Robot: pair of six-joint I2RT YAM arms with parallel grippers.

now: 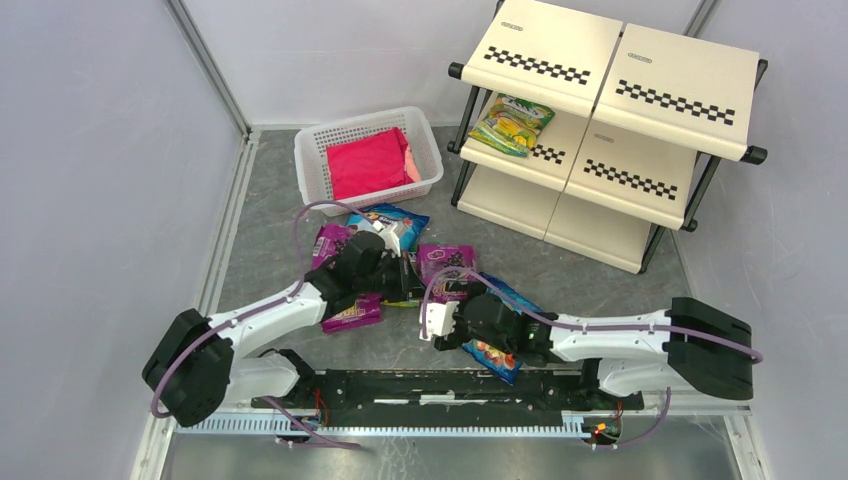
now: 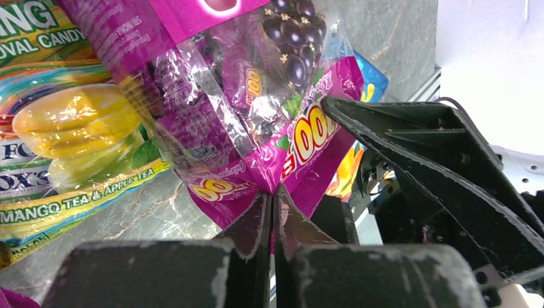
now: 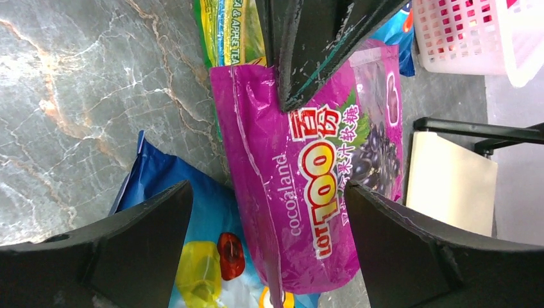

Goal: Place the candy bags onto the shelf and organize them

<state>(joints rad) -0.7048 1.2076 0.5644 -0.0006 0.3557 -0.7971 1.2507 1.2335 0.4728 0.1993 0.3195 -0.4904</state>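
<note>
Purple grape bag (image 2: pixel 256 96): one edge pinched in left hand (image 2: pixel 272 199), fingers closed tight on it. Right hand (image 3: pixel 268 192): spread wide, holding nothing, poised over same bag and blue bag (image 3: pixel 154 176) beside it. Shelf (image 1: pixel 620 90): well beyond both hands, lemon bag (image 1: pixel 513 124) on middle tier.

The left arm (image 1: pixel 262 312) and right arm (image 1: pixel 610 342) share white links, bulky black joint housings and thin purple cables (image 1: pixel 297 232), mounted on a black rail (image 1: pixel 450 385).
</note>
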